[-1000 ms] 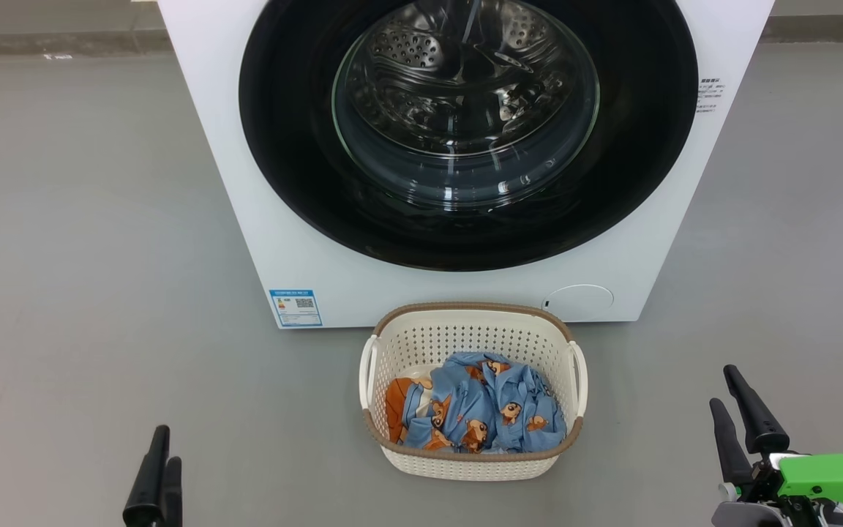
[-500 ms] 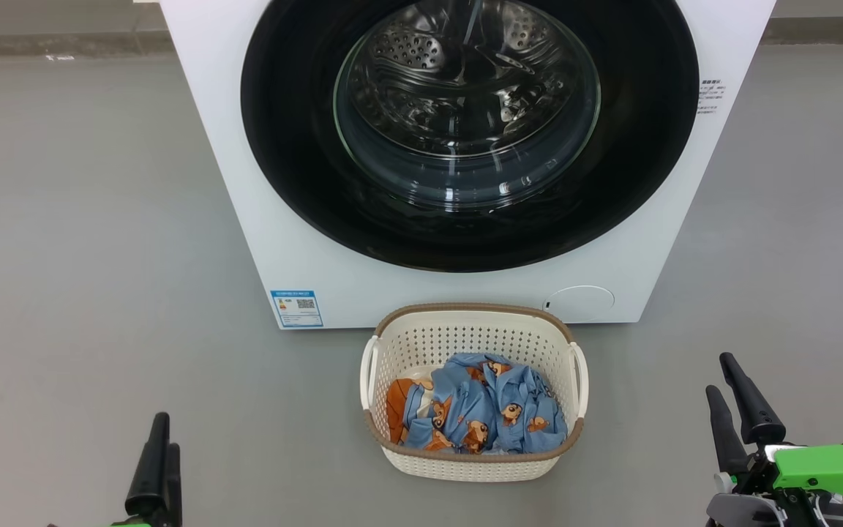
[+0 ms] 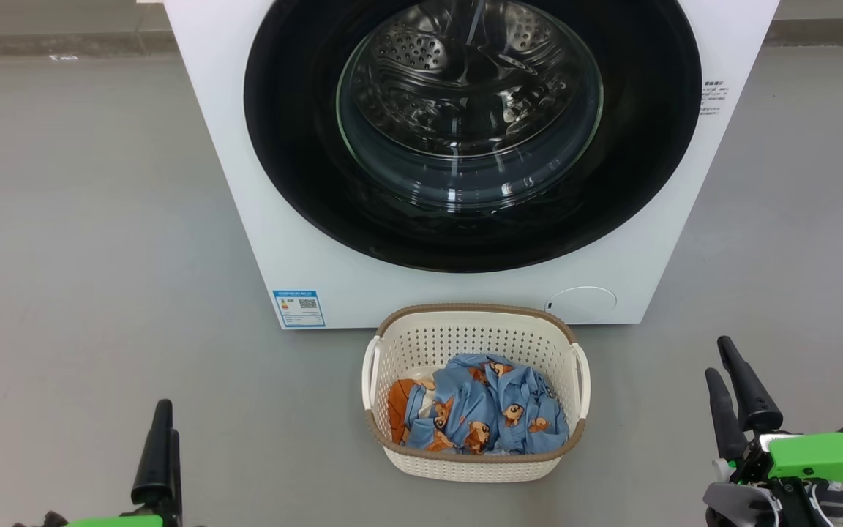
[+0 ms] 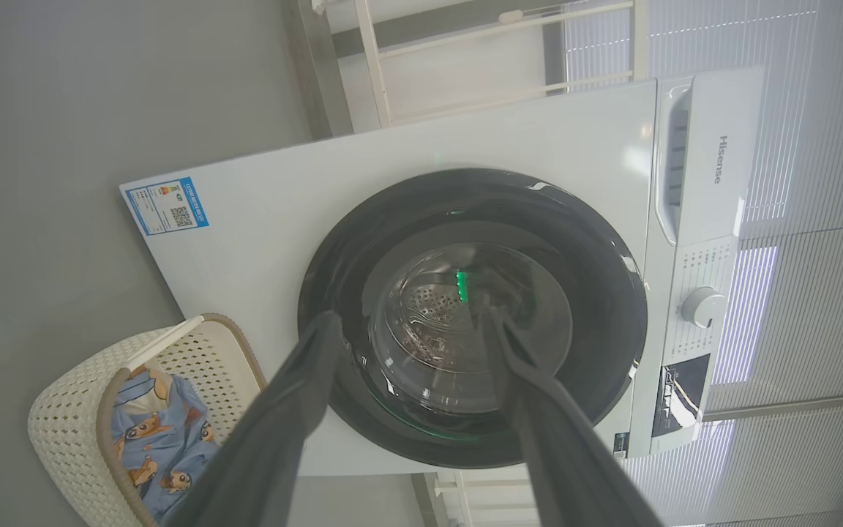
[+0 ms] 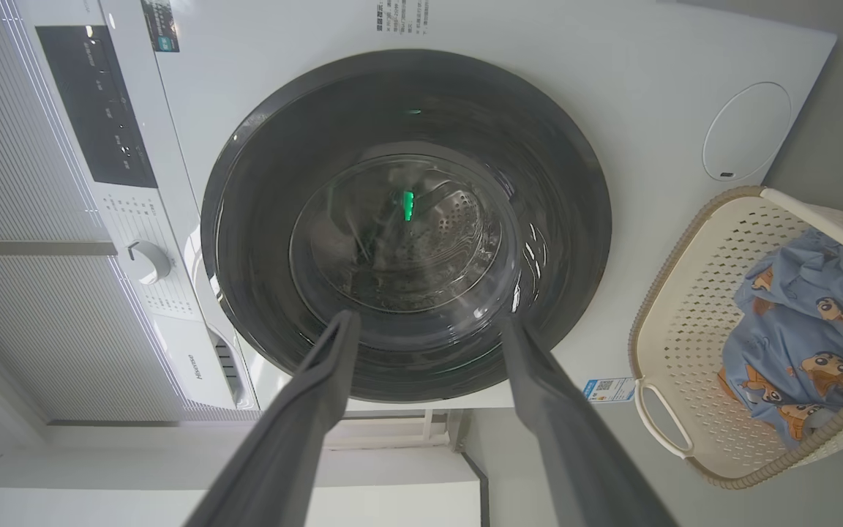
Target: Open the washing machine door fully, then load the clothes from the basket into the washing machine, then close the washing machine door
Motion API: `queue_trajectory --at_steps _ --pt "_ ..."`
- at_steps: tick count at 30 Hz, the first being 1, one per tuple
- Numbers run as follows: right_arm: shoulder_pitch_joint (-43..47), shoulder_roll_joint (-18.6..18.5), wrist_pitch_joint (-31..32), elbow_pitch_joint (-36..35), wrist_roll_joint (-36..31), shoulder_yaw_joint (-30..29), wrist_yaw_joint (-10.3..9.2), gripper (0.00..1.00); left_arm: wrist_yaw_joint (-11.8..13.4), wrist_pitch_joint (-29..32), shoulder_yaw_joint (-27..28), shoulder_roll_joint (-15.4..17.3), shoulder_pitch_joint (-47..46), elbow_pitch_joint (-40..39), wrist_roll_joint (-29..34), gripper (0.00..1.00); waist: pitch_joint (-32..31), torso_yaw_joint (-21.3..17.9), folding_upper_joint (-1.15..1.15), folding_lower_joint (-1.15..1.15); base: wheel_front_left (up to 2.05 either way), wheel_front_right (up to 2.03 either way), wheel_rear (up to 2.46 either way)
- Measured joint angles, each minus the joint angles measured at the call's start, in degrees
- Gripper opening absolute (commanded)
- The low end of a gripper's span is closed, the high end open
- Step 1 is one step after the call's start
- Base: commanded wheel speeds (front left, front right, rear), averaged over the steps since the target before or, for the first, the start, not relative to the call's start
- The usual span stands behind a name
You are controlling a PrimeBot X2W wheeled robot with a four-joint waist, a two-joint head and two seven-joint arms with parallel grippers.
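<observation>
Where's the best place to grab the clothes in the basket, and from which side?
Probably pinch the raised crumpled fold mid-pile on the clothes, coming straight down: the basket walls enclose them on every side, leaving only the top open.

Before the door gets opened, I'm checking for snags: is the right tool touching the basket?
Apart. The head view shows bare floor between the right tool and the basket.

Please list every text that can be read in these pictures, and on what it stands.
"Hisense": on the washing machine, on its top panel.
On the blue label sticker: print too small to read.
The small print beside the washing machine door: too small.
Markings around the dial: blurred.
</observation>
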Motion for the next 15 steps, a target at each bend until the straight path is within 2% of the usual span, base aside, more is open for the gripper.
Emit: queue_trajectory --at_steps 15 --pt "-1.26 -3.68 -4.56 -1.38 -6.97 5.42 0.0 1.0 0.0 -2.24 -1.9 0.63 -1.09 -1.4 5.98 1.0 -0.24 0.15 0.0 0.0 0.0 0.0 0.0"
